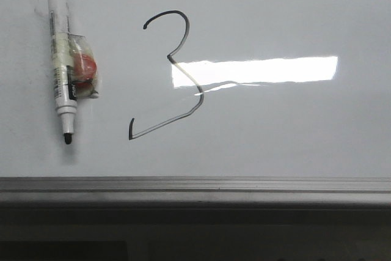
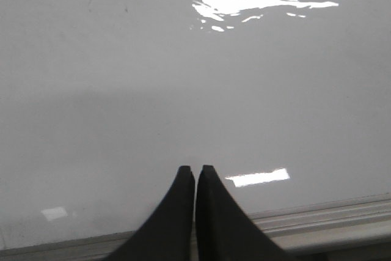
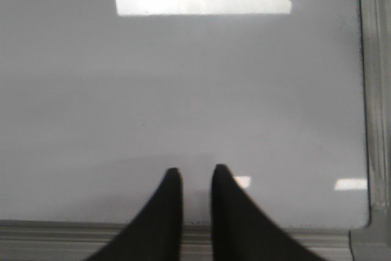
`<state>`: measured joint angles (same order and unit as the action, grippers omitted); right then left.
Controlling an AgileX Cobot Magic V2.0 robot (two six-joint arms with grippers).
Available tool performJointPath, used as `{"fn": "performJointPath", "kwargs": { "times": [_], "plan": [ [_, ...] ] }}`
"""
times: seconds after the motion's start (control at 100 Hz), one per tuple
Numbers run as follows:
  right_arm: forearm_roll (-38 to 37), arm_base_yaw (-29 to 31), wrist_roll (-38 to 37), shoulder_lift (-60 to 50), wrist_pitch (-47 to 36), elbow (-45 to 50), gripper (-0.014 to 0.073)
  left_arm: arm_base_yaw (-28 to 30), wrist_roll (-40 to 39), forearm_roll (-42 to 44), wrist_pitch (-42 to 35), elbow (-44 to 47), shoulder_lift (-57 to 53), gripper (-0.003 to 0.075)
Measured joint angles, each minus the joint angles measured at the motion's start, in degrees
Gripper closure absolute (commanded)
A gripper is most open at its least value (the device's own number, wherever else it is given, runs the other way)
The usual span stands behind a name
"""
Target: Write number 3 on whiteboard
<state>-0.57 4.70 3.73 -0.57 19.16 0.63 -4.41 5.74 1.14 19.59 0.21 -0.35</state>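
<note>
The number 3 (image 1: 177, 74) is drawn in thin black line on the whiteboard (image 1: 293, 132), with a long slanted tail ending low on the left. A white marker with black cap and tip (image 1: 61, 59) lies on the board left of it, a red lump taped to its side (image 1: 84, 65). Neither gripper shows in the front view. My left gripper (image 2: 195, 169) is shut and empty over bare board near the rail. My right gripper (image 3: 195, 169) is slightly open and empty over bare board near a corner of the rail.
A grey metal rail (image 1: 195, 186) runs along the board's near edge, also in the left wrist view (image 2: 330, 221) and right wrist view (image 3: 372, 90). A bright rectangular light reflection (image 1: 263, 70) lies across the board right of the number.
</note>
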Motion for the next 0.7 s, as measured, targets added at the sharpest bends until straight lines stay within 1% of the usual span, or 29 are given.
{"fn": "performJointPath", "kwargs": {
  "times": [0.7],
  "plan": [
    [0.1, 0.0, -0.51, 0.0, 0.2, 0.0, 0.0658, 0.0, -0.1, 0.0, 0.05, 0.0, 0.0, 0.0741]
  ]
}}
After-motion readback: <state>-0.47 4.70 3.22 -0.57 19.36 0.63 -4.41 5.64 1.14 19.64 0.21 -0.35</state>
